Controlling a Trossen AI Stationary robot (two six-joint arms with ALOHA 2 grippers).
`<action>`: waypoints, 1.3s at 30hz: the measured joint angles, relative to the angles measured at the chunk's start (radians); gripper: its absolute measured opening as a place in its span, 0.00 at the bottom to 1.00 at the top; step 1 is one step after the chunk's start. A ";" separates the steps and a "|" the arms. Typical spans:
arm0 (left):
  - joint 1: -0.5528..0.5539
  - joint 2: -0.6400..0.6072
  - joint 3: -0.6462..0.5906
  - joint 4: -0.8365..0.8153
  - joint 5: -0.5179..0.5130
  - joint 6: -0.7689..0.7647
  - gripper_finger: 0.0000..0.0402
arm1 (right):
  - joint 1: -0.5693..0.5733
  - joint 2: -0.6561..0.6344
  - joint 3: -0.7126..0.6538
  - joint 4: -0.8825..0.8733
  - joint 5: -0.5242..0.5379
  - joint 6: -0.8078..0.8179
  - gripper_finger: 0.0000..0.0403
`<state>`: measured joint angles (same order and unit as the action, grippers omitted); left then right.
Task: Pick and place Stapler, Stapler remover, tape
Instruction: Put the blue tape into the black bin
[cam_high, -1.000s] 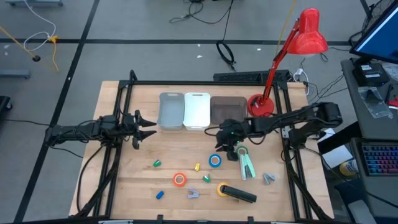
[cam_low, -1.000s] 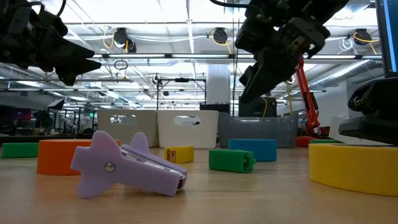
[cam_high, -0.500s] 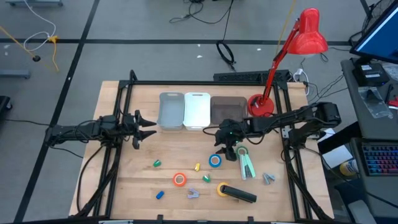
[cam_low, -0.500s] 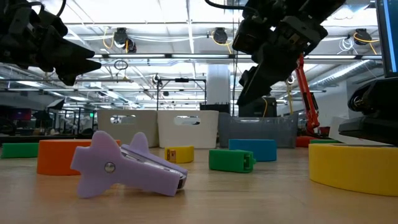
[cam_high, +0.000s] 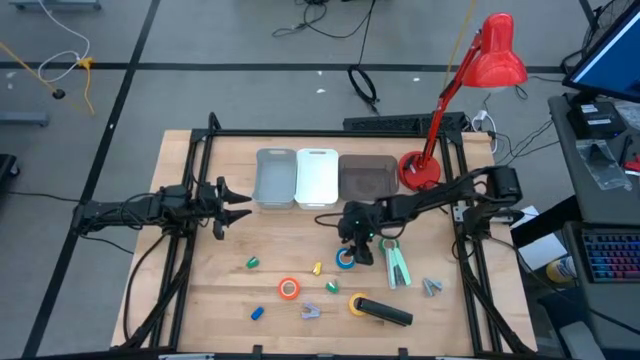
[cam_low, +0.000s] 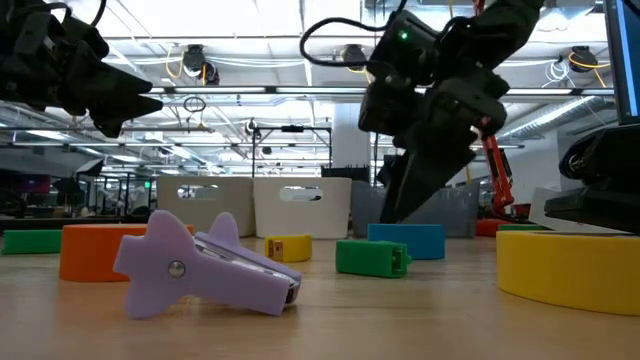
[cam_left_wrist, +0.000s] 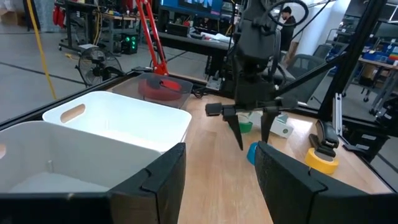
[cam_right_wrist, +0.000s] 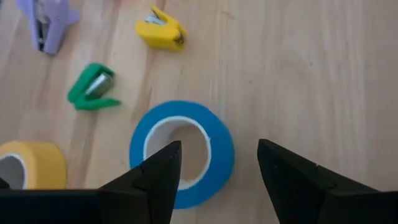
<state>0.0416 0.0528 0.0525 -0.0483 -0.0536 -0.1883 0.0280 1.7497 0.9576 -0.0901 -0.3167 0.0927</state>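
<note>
The bench (cam_high: 200, 300) was pale, grained wood, with three smooth plastic bins (cam_high: 317, 178) at its back edge. A black stapler (cam_high: 385, 312) lay near the front, a mint-green one (cam_high: 397, 266) beside the right hand (cam_high: 348, 248). That hand had dropped lower and shifted left since a moment before, fingers spread wide over the blue tape ring (cam_right_wrist: 181, 151), holding nothing. The left hand (cam_high: 236, 207) waited open near the bins. Orange (cam_high: 289, 288) and yellow (cam_high: 357, 304) rings and a lilac staple remover (cam_low: 200, 265) lay loose.

Blue tape roll (cam_high: 345, 259) half under right tool (cam_high: 357, 243)
</note>
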 joint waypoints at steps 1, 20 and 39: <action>0.000 0.000 0.000 0.000 0.000 0.001 0.48 | 0.000 0.013 0.007 0.003 0.000 0.000 0.52; 0.000 0.000 0.000 -0.001 0.000 0.001 0.48 | -0.002 0.047 0.010 0.005 0.004 0.015 0.25; 0.000 0.000 0.000 0.000 0.000 0.001 0.48 | -0.023 -0.177 0.015 -0.015 0.045 0.040 0.09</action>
<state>0.0415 0.0528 0.0525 -0.0487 -0.0536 -0.1868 0.0046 1.5728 0.9730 -0.1052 -0.2721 0.1331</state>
